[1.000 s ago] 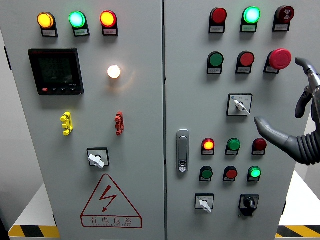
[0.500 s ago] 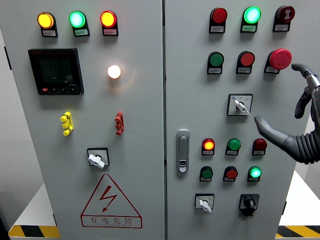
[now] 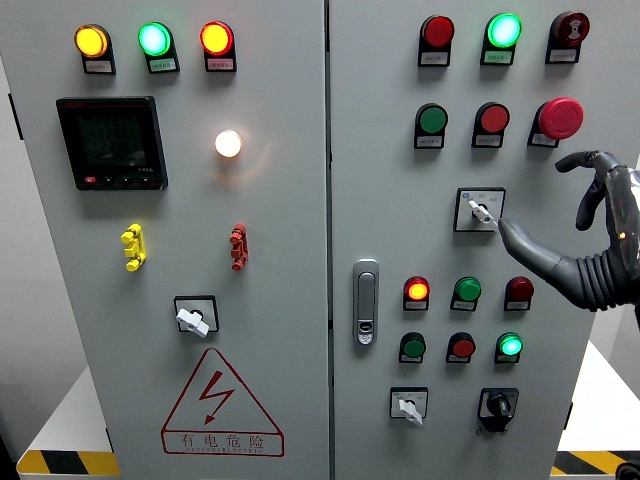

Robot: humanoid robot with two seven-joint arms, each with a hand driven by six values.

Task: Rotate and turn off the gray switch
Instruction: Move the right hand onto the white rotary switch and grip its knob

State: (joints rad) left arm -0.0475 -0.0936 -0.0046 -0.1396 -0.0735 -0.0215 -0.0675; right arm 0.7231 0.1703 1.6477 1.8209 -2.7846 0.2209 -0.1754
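Reaching in from the right edge, the right hand [image 3: 590, 235] hovered in front of the cabinet's right door [image 3: 455, 250], its fingers spread and curled loosely around nothing. The thumb [image 3: 525, 245] stretched left, its tip just beside the gray switch [image 3: 480, 211], apparently not quite touching it, while the other fingers [image 3: 585, 160] arched above, near the red mushroom button [image 3: 559, 117].

That gray switch sat in the upper middle of the right door, below the row of green and red buttons. Its pale lever ran on a diagonal, with the long axis slanting from upper left to lower right and the tip pointing down-right. The small plate around it carried marks too tiny to read.

Farther back on the left door [image 3: 165, 250], a red-outlined warning triangle [image 3: 220, 400] showed a lightning bolt with the characters 有电危险 beneath. Above it were a second pale switch [image 3: 193, 319], a dark meter display [image 3: 111, 142] and a glowing white lamp [image 3: 228, 143]. Labels under the indicator lamps were too small to make out.
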